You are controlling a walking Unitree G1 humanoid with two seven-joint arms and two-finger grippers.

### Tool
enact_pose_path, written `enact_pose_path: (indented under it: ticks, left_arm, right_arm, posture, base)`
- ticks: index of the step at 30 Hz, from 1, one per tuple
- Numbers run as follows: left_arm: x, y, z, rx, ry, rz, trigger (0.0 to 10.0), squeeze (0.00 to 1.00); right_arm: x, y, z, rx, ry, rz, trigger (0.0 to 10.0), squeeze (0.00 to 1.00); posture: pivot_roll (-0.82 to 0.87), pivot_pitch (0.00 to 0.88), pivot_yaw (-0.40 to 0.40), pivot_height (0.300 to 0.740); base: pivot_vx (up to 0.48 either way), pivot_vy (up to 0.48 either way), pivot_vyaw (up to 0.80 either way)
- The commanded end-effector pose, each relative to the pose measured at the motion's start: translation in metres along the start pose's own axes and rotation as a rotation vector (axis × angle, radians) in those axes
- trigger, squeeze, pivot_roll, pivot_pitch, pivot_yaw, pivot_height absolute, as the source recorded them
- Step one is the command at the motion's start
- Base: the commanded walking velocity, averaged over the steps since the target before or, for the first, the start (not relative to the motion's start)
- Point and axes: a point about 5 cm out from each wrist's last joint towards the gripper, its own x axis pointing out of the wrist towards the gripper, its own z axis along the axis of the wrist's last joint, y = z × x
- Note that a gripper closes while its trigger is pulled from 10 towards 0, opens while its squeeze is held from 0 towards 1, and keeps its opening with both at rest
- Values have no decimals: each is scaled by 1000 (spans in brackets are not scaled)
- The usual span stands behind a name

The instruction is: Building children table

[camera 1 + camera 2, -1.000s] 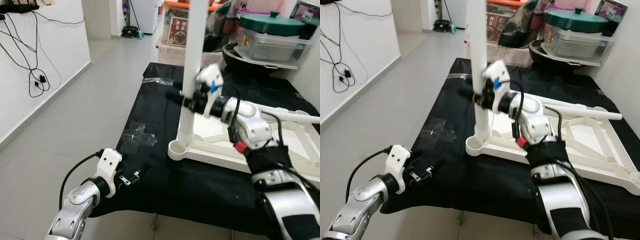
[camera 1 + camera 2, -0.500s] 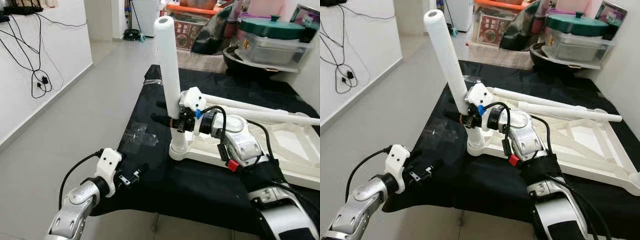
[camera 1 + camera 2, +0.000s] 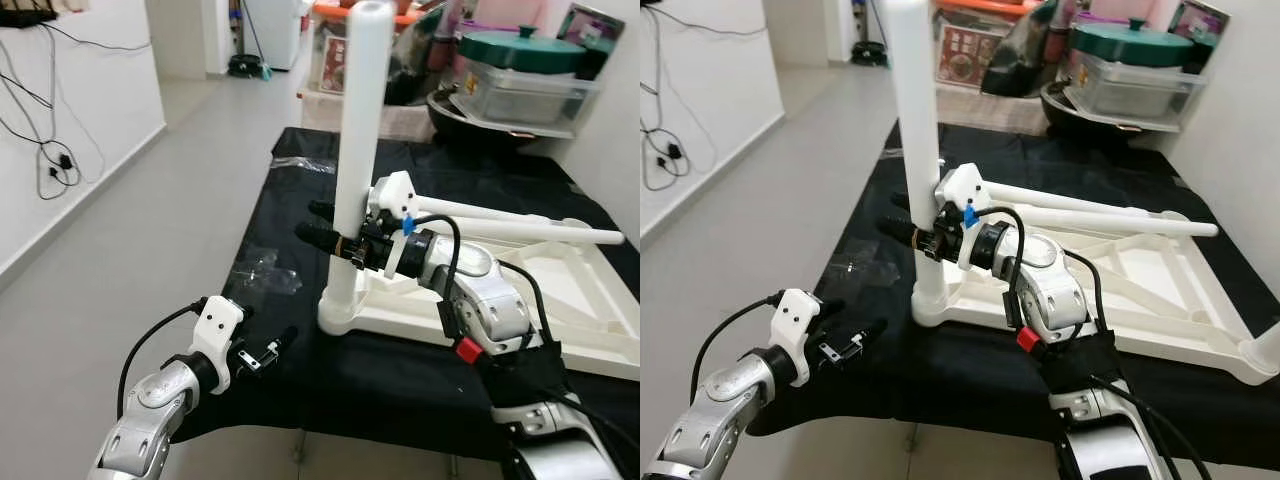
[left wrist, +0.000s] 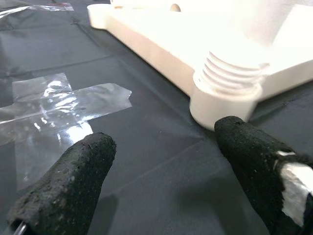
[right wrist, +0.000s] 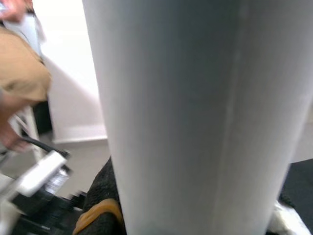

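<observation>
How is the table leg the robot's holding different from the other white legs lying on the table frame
The held leg stands upright in the corner socket of the white table frame, gripped by the right gripper; the loose legs lie flat across the frame. The held leg's threaded end sits in the socket; the loose legs are attached to nothing. All are plain white tubes.

Table leg smooth matt white plastic; black cloth; glossy clear tape.
</observation>
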Motion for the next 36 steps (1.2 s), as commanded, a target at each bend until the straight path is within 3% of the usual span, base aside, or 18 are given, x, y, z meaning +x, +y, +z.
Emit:
enact_pose_path:
  ticks: [1,5,11,16,21,25,28,34,35,36]
  left_arm:
    - [-2,-1,-3,0,14,-6,10000,0]
    - [-2,-2,-4,-3,15,-5,10000,0]
    - [-1,-2,-4,-4,16,-8,10000,0]
    - [-1,-2,-4,-2,18,-14,10000,0]
    - [-2,-4,-4,-7,18,-18,10000,0]
    - [-3,-5,-4,-13,19,-24,10000,0]
    - [-8,-7,-6,-27,24,-30,10000,0]
    - [-11,-8,-3,-50,13,-44,10000,0]
    - [-18,-19,2,-106,-5,-154,10000,0]
    - [-18,-19,2,-106,-5,-154,10000,0]
  right_arm:
    - [8,12,-10,102,-5,68,10000,0]
    - [9,29,-3,150,-41,107,10000,0]
    - [9,34,-4,136,-33,106,10000,0]
    - [0,0,6,41,-14,69,10000,0]
    - [-3,-21,20,21,-33,62,10000,0]
    - [-3,-22,20,34,-37,82,10000,0]
    - [-11,-18,1,87,19,211,10000,0]
    - [-14,-14,-3,102,41,262,10000,0]
    - [-18,-16,-3,102,50,280,10000,0]
    - [-18,-16,-3,102,50,280,10000,0]
  posture:
    - [32,0,-113,740]
    - [27,0,-112,740]
    - [25,0,-108,740]
    - [27,0,-110,740]
    - [38,0,-118,740]
    - [38,0,-118,740]
    - [64,0,-133,740]
    - [67,0,-132,740]
    - [63,0,-128,740]
    - [63,0,-128,740]
  base:
    - [0,0,0]
    - [0,0,0]
    - [0,0,0]
    - [0,0,0]
    - [0,0,0]
    - [0,0,0]
    - [0,0,0]
    - [0,0,0]
    - [0,0,0]
    - [0,0,0]
